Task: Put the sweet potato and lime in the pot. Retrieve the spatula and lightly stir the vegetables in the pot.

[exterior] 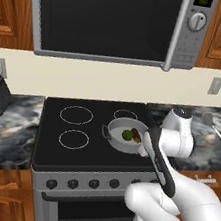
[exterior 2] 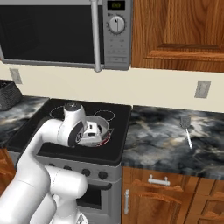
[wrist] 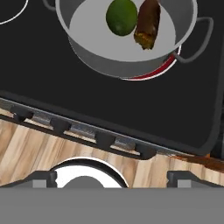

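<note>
Dark and small, the two fingertips (wrist: 43,178) of my gripper (wrist: 112,179) sit far apart at the bottom corners of the hand view, so I read the jaws as spread wide with nothing between them. From the right base view I see the gripper (exterior 2: 97,131) hanging over the near edge of the stove, close to the pot's near wall.

Just ahead of the gripper stands the pot (wrist: 83,48), silver-grey, on a burner whose red ring peeks out under its near side. Inside it, on the pale floor, the lime (wrist: 121,17) and the sweet potato (wrist: 147,25) lie side by side, apparently touching. In the left base view I find the pot (exterior: 113,131) just beyond my forearm, with the lime (exterior: 127,134) and the sweet potato (exterior: 136,135) in it.

Below the gripper runs the stove's front edge with its row of knobs (wrist: 104,141), and past that a wooden floor (wrist: 26,144).

Well off to the right of the gripper, across the marbled counter (exterior 2: 157,135), the spatula (exterior 2: 187,129) lies flat near the back wall.
</note>
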### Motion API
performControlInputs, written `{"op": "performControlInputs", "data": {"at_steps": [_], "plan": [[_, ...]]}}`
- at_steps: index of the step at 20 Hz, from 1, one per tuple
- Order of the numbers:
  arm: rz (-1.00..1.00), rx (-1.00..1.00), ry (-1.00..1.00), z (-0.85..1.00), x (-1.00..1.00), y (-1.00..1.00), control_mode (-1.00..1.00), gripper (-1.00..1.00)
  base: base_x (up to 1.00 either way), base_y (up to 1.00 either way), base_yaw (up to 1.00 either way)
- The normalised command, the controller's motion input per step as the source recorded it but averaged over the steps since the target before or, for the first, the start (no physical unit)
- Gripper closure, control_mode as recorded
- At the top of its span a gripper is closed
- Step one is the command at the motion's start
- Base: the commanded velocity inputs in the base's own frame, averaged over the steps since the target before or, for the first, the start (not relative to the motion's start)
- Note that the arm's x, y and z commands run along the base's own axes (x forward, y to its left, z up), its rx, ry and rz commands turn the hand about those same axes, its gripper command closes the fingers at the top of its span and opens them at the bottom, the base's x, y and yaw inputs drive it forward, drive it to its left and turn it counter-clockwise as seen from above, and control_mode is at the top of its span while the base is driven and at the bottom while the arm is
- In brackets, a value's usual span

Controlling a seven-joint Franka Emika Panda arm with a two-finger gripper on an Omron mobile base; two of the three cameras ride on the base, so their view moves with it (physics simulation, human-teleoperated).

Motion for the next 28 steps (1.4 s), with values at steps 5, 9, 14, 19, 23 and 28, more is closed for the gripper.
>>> {"op": "performControlInputs", "data": {"at_steps": [5,9,14,19,23,28], "plan": [[0.0,0.0,0.0,0.0,0.0,0.0,1.0,-1.0,-0.62,-0.53,-0.19],[0.0,0.0,0.0,0.0,0.0,0.0,1.0,-1.0,-0.11,-0.93,-0.21],[0.0,0.0,0.0,0.0,0.0,0.0,1.0,-1.0,0.14,-1.0,-0.06],[0.0,0.0,0.0,0.0,0.0,0.0,1.0,-1.0,0.42,-0.91,0.0],[0.0,0.0,0.0,0.0,0.0,0.0,1.0,-1.0,0.94,-0.16,-0.02],[0.0,0.0,0.0,0.0,0.0,0.0,1.0,-1.0,0.59,0.01,-0.03]]}}
